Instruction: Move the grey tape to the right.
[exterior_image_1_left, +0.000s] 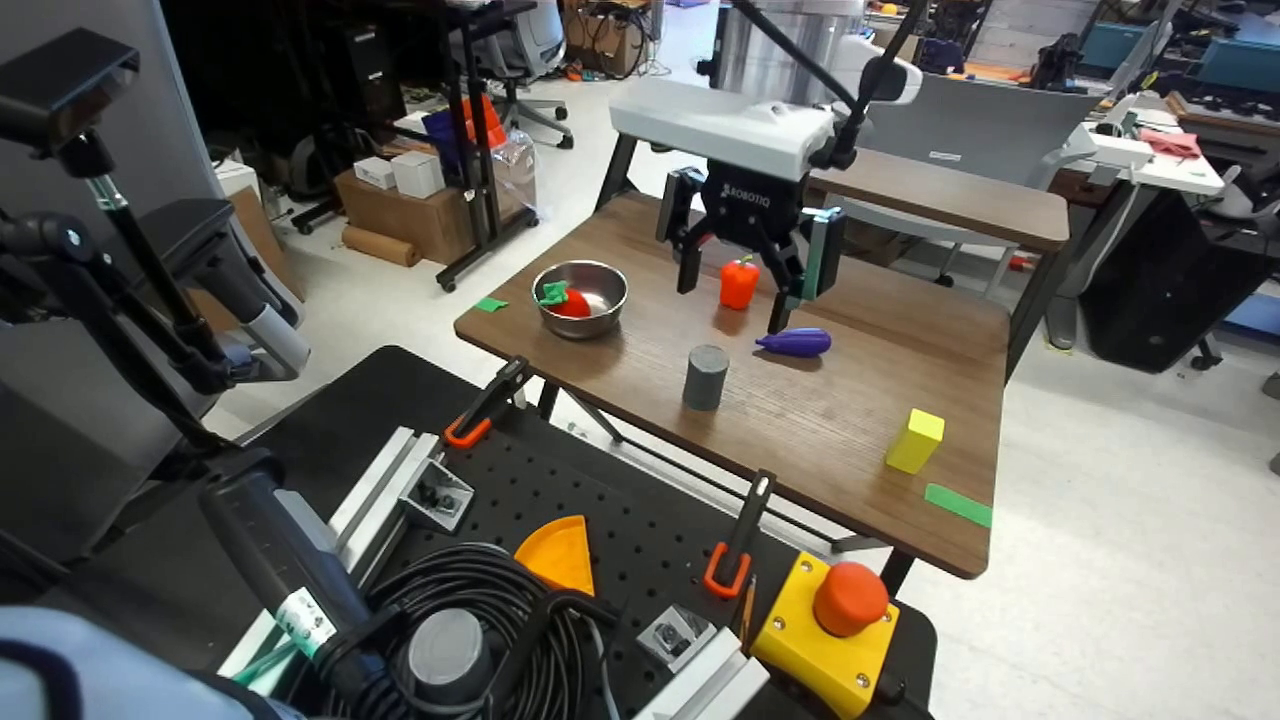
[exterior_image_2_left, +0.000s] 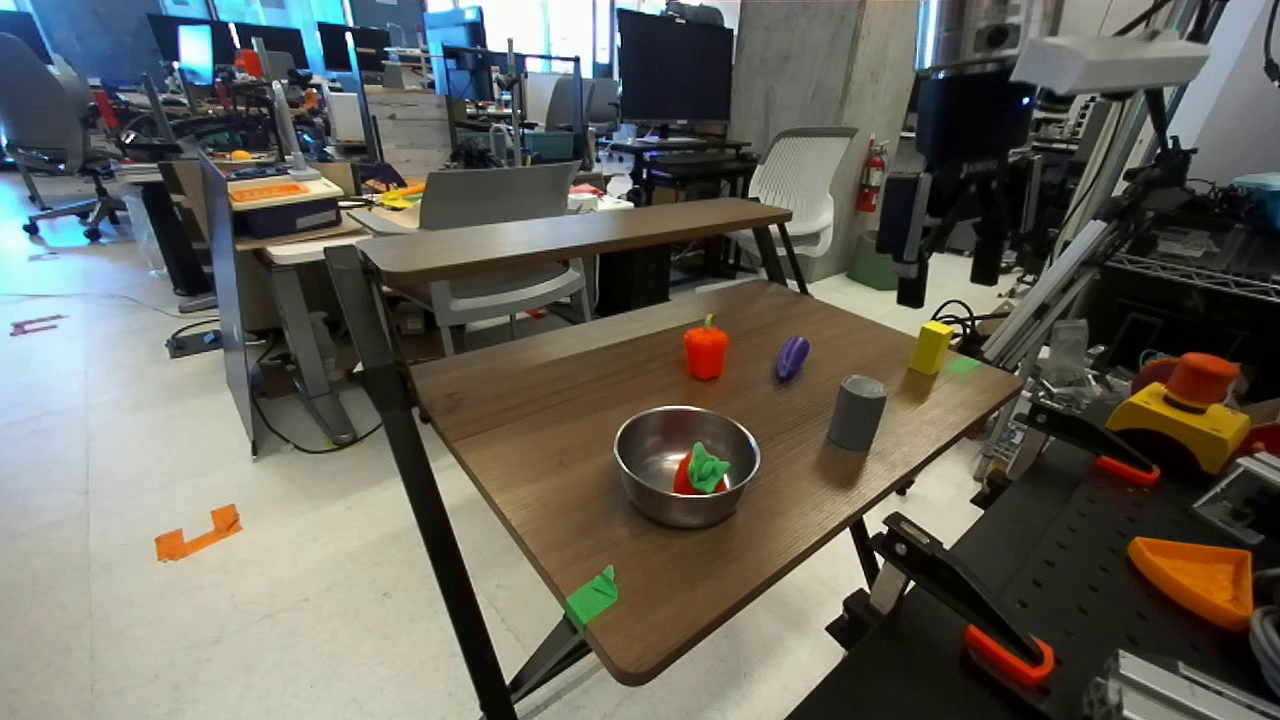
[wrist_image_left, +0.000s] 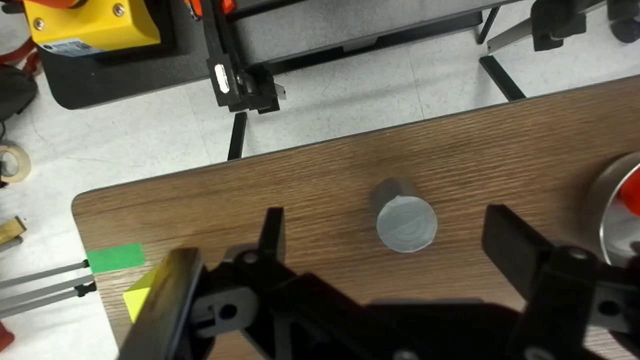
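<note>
1. Gripper (exterior_image_2_left: 948, 282): fingers (wrist_image_left: 512, 245) apart, hanging well above the table (exterior_image_1_left: 820, 430).
2. Tape (exterior_image_1_left: 706, 378): standing upright on the table, near the long edge facing the black board (exterior_image_1_left: 650, 560); bowl (exterior_image_2_left: 680, 512) off to one side, block (exterior_image_1_left: 915, 443) off to the other, neither touching it.
3. Wrist view: tape shows in the gap between the fingers, lower down, clear of both.
4. Bowl: holds a red toy (exterior_image_2_left: 705, 470) with a green top.
5. Eggplant (exterior_image_1_left: 800, 342): lying on its side, near the tape. Pepper (exterior_image_1_left: 738, 287) upright, farther from that edge.
6. Block: on end, near a green strip (exterior_image_1_left: 958, 505).
</note>
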